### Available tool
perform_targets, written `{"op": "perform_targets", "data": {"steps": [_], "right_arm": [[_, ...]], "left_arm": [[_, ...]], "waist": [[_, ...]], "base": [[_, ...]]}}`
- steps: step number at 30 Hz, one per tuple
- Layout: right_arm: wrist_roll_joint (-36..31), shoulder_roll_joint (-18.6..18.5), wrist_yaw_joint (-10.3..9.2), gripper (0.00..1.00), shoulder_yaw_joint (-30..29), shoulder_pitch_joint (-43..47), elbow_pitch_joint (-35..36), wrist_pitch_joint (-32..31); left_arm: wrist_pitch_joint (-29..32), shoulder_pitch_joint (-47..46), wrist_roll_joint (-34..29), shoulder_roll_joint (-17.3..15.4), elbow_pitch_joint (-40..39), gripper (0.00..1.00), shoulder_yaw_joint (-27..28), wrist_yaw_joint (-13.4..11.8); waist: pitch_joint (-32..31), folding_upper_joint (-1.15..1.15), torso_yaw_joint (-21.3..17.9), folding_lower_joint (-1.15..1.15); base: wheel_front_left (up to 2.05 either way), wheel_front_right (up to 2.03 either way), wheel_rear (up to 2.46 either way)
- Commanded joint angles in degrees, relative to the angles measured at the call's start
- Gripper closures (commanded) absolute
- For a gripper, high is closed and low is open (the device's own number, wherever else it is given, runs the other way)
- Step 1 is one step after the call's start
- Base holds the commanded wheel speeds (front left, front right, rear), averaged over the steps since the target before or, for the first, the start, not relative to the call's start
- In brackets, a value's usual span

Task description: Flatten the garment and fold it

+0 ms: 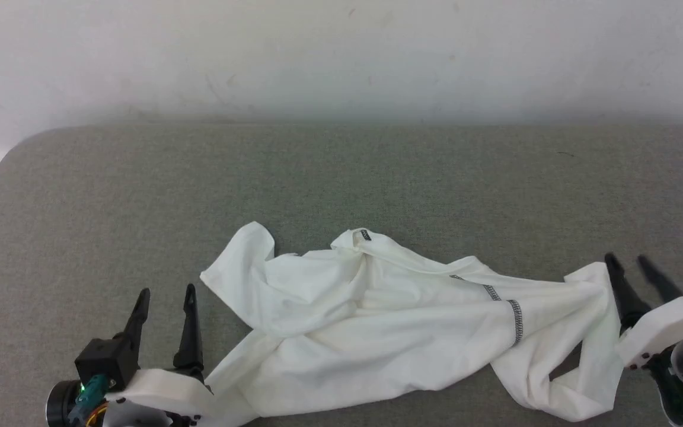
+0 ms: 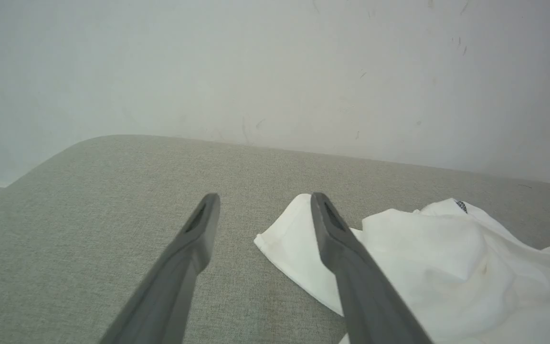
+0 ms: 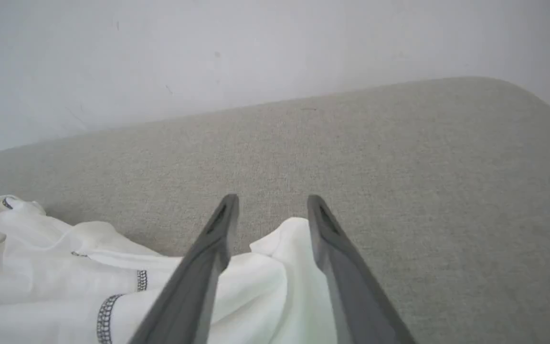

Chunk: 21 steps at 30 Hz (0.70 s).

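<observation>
The garment [image 1: 377,308], a white shirt with dark zigzag stitching, lies crumpled along the near part of the grey padded table [image 1: 341,178]. My left gripper [image 1: 166,290] stands open just left of the garment's left end, with nothing between its fingers. In the left wrist view the garment [image 2: 447,258] lies to the right of and under the right finger of my left gripper [image 2: 265,198]. My right gripper [image 1: 627,259] is open at the garment's right end. The right wrist view shows a fold of the garment [image 3: 280,267] lying loose between the spread fingers of the right gripper [image 3: 272,198].
A white wall [image 1: 341,59] rises behind the table. The table's rounded left corner [image 1: 3,166] shows at the left. Bare grey surface stretches between the garment and the wall.
</observation>
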State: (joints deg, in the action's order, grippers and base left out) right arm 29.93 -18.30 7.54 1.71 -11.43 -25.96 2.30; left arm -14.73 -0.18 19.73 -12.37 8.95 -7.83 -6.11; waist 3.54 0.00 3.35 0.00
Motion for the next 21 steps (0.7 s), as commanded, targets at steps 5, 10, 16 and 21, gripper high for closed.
{"op": "perform_targets", "data": {"steps": [5, 10, 16, 21], "right_arm": [[-9.7, 4.5, -0.05, 0.00, -3.9, 2.9, 7.0, 6.5], [-17.7, 10.3, -0.05, 0.00, -4.2, 8.1, 16.8, 6.1], [-20.9, 13.7, -0.05, 0.00, -1.3, 15.5, 27.4, 2.2], [-21.2, 14.5, -0.05, 0.00, 0.8, 18.3, 33.1, -0.8]], "left_arm": [[-0.3, 0.0, -0.7, -0.1, 1.1, 0.00, 0.4, 0.5], [0.2, -0.4, -0.7, -0.7, 2.3, 0.00, 0.0, 0.8], [5.5, -3.7, -0.2, -1.3, 4.7, 0.00, -1.6, 2.1], [16.4, -10.7, 1.7, -1.8, 10.2, 0.00, -3.9, 4.9]], "waist": [[-1.8, 0.00, -1.0, 0.00], [-2.9, 0.00, -1.4, 0.00], [-3.0, 0.00, -1.8, 0.00], [-1.1, 0.00, -3.1, 0.00]], "base": [[0.00, 0.00, 0.00], [0.00, 0.00, 0.00], [0.00, 0.00, 0.00], [0.00, 0.00, 0.00]]}}
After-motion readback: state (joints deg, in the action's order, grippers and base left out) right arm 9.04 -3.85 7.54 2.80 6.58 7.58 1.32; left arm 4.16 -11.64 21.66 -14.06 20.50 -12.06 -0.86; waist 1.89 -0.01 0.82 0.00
